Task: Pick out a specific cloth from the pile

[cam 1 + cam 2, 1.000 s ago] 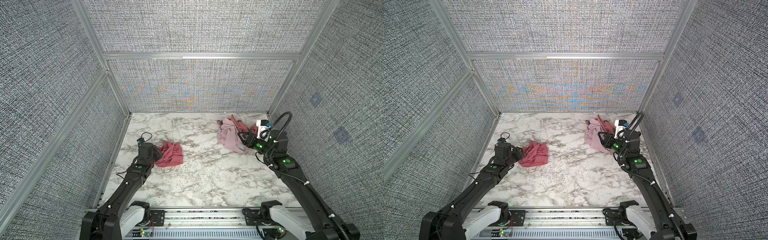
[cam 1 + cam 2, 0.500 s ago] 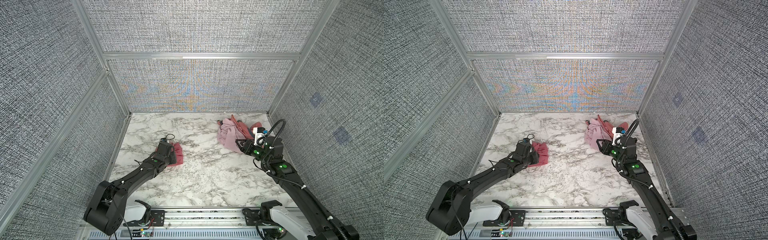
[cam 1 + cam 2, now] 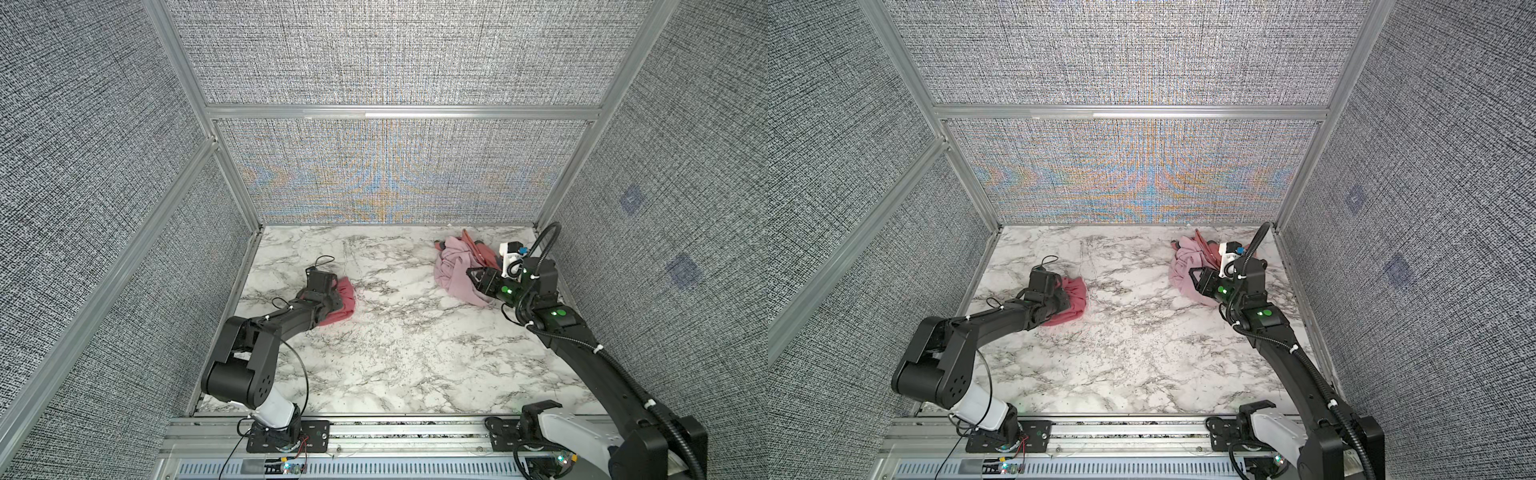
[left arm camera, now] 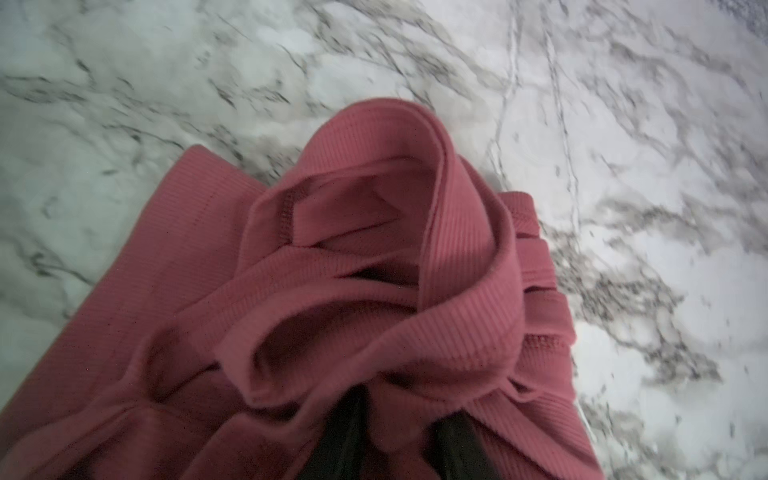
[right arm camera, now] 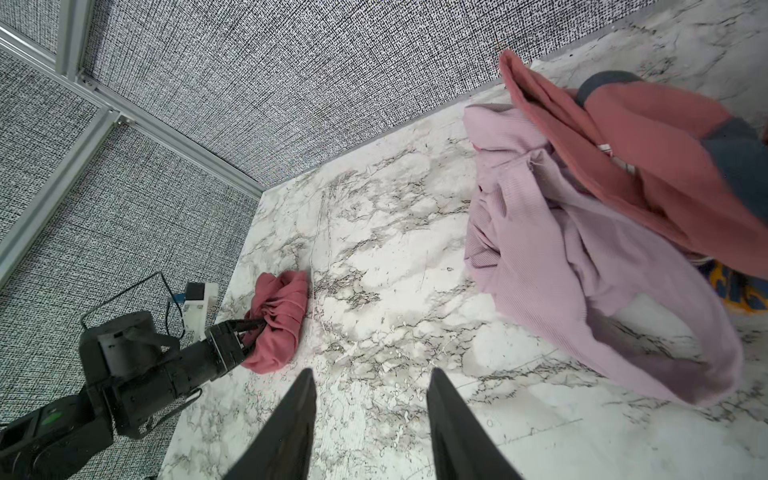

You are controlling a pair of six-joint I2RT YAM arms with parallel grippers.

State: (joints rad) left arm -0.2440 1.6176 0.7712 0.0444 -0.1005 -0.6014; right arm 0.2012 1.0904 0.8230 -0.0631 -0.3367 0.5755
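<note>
**Site:** marble tabletop [image 3: 395, 357] inside an enclosure of grey woven wall panels [image 3: 395, 58] w/ aluminium frame.

**Task item:** the cloth [image 3: 345, 305] [image 3: 1074, 300] lies bunched on the tabletop, left of centre, well apart from the pile [image 3: 455, 270] [image 3: 1185, 272]. One colour throughout, ribbed, no trim per left wrist view [image 4: 374, 266].

**Left gripper** [image 5: 254, 327]: low, at the cloth's edge on the arm's side. Fingers [image 4: 347, 432] are pinched into a gathered fold and the fabric puckers toward them, so the jaws are clenched on the cloth. In both top views the wrist covers the cloth's left part.

**Right gripper** [image 5: 370, 399] [image 3: 473, 276]: jaws apart, nothing between them, bare marble below. Sits at the pile's near side; no contact seen in the right wrist view.

**Pile:** back right corner, close to the rear wall. Pale pink garment [image 5: 573, 266] in front and below; salmon-red garment w/ dark blue-grey edging [image 5: 648, 141] draped over its far side. A blue-yellow patch [image 5: 737, 286] shows under the pile's edge, poss. another item, too little in view to identify.

**Obstructions:** only bare marble between the cloth and the pile.
</note>
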